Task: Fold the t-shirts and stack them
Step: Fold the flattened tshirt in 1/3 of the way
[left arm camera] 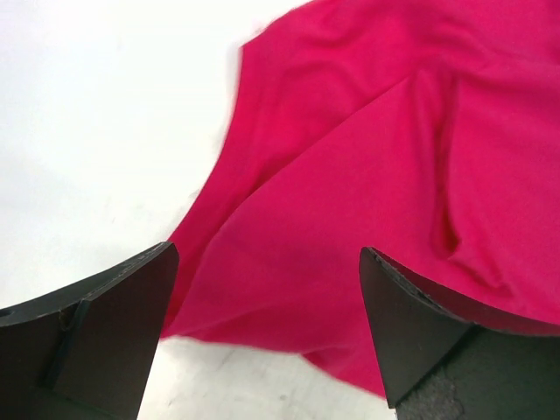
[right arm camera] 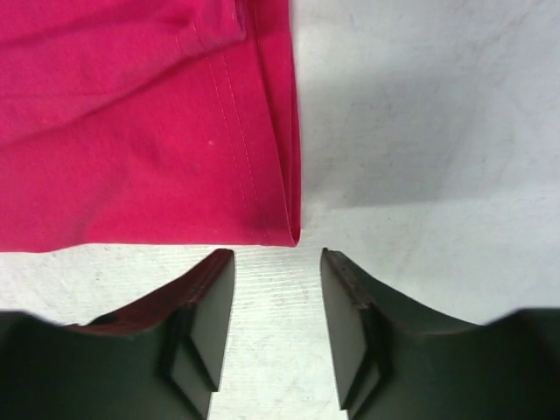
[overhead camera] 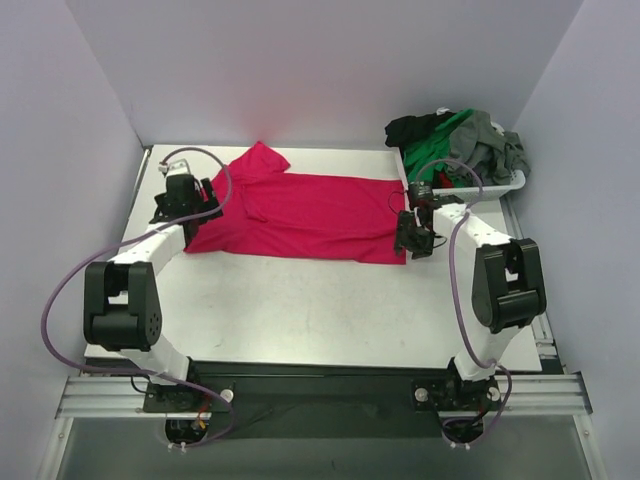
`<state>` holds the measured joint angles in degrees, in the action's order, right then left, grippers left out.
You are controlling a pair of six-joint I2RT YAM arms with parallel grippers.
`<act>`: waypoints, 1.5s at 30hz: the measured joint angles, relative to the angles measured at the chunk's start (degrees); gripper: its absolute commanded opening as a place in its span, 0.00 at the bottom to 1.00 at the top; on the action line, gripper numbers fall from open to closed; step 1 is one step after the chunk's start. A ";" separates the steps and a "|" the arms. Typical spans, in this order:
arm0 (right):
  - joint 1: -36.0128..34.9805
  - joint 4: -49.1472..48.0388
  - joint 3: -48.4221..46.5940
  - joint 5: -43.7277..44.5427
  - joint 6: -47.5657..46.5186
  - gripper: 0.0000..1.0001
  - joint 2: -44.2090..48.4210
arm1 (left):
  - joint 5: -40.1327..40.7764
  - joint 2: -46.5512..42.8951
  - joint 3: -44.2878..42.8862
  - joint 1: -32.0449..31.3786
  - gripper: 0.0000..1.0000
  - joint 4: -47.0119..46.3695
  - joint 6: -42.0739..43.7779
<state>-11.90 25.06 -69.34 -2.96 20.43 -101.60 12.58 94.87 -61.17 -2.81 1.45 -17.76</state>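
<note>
A crimson-red t-shirt (overhead camera: 300,212) lies spread across the far middle of the table, one sleeve pointing to the back left. My left gripper (overhead camera: 196,205) is open over the shirt's left edge; the wrist view shows red cloth (left arm camera: 367,175) between its spread fingers, not gripped. My right gripper (overhead camera: 412,238) is open and empty just off the shirt's near right corner (right arm camera: 284,229), whose hem lies in front of the fingertips. Green, grey and black shirts (overhead camera: 465,140) are heaped in a white basket.
The white plastic basket (overhead camera: 505,185) stands at the back right corner, close behind my right arm. White walls enclose the table on the left, back and right. Bare table (overhead camera: 320,310) lies in front of the red shirt.
</note>
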 measured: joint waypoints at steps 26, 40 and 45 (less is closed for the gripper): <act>-0.09 -6.73 5.51 -0.90 1.01 0.14 -0.66 | 3.76 -5.81 11.98 6.62 0.85 2.75 -5.79; -0.09 -6.82 5.51 -0.85 1.16 0.12 -0.66 | 3.02 -1.86 11.69 6.67 0.62 4.17 -5.57; -0.09 -6.82 5.51 -0.83 1.16 0.11 -0.66 | 2.56 0.52 10.73 6.78 0.57 4.44 -5.57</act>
<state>-11.99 18.24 -63.83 -3.79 21.58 -102.26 15.14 95.39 -50.43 3.97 5.89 -23.33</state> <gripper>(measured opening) 0.120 0.586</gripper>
